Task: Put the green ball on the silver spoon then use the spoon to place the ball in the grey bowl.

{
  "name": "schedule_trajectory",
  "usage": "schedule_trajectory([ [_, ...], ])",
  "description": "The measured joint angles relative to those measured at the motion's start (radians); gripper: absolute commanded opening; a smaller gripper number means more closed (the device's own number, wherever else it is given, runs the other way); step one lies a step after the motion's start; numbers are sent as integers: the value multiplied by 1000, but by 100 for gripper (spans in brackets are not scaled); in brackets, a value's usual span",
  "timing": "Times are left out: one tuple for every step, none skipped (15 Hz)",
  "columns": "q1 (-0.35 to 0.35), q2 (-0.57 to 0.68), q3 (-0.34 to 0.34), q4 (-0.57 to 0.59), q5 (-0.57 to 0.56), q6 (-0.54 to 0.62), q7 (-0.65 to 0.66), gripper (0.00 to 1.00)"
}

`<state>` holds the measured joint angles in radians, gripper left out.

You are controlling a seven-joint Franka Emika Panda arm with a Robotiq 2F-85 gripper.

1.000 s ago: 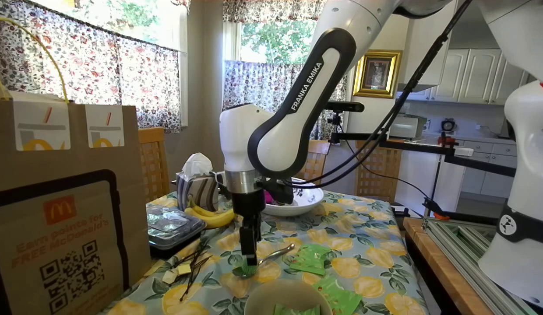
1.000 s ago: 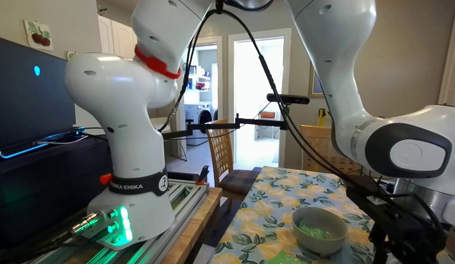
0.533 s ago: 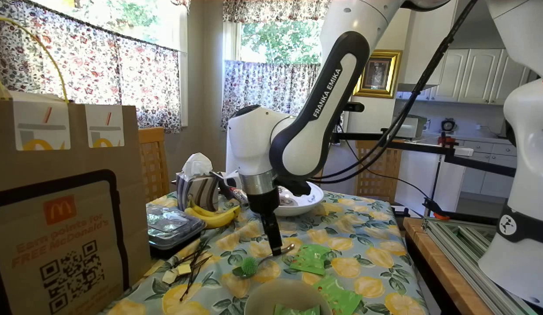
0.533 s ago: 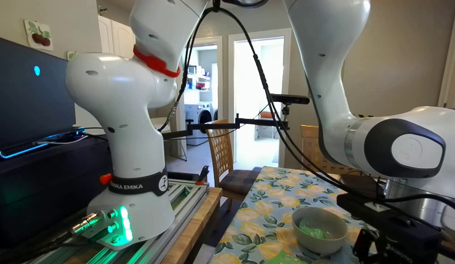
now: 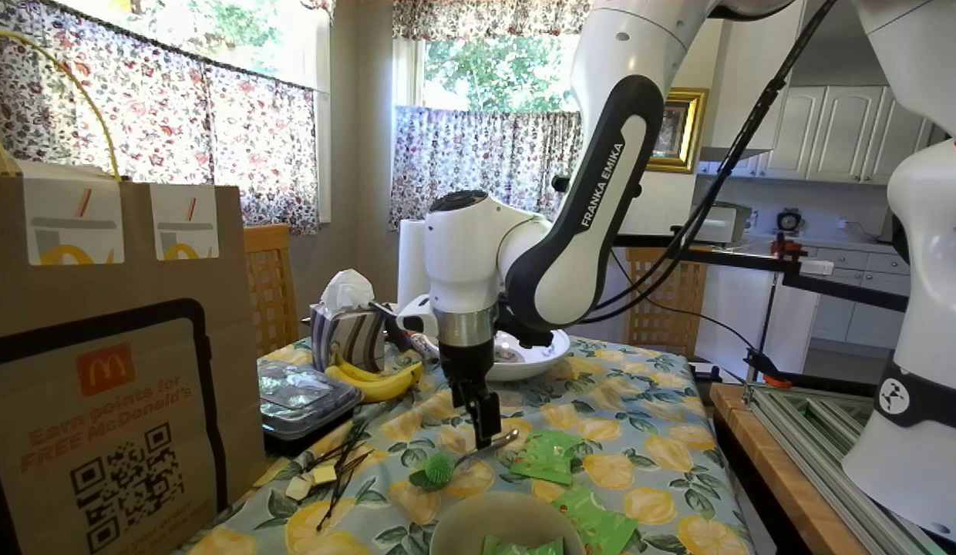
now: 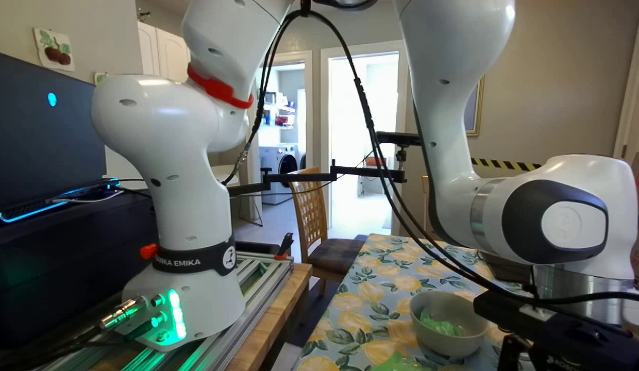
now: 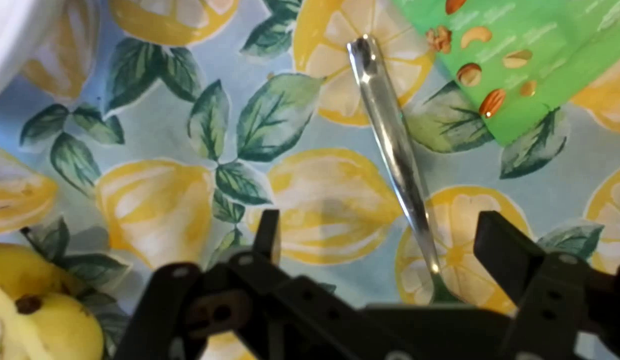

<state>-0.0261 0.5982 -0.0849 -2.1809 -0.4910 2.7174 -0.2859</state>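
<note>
The green ball point(image 5: 439, 467) rests on the head of the silver spoon point(image 5: 489, 445), which lies on the tablecloth. In the wrist view the spoon's handle point(image 7: 390, 135) runs up between my fingers, nearer the right one; the ball is hidden there. My gripper point(image 7: 380, 227) is open with nothing held. In an exterior view its fingertips hang at the handle; whether they touch it I cannot tell. The grey bowl point(image 6: 448, 348), holding green wrapper, stands in front of the spoon, partly cut off in an exterior view point(image 5: 462, 524).
Green snack packets point(image 5: 547, 455) lie right of the spoon. A white bowl point(image 5: 524, 371), bananas point(image 5: 378, 384), a tissue box point(image 5: 347, 339) and a plastic box point(image 5: 304, 401) stand behind. Dark strands point(image 5: 341, 470) with pale blocks lie left, beside a paper bag point(image 5: 123, 370).
My gripper has moved away from the ball, rightward to the spoon's handle, tilting midway and then straightening up. The ball, hidden partly behind the fingers before, now shows fully on the spoon's head.
</note>
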Motion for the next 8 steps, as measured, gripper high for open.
schedule_trajectory([
  [-8, 0, 6, -5, 7, 14, -13, 100],
  [-20, 0, 16, -8, 15, 19, -30, 100],
  [-35, 1, 31, -10, 26, 19, -48, 100],
  [-52, 2, 47, -11, 40, 18, -75, 100],
  [-67, 3, 62, -12, 52, 18, -100, 100],
  [-80, 4, 75, -13, 57, 18, -121, 100],
  [-92, 5, 86, -14, 62, 18, -142, 100],
  [-101, 6, 96, -15, 69, 18, -163, 100],
])
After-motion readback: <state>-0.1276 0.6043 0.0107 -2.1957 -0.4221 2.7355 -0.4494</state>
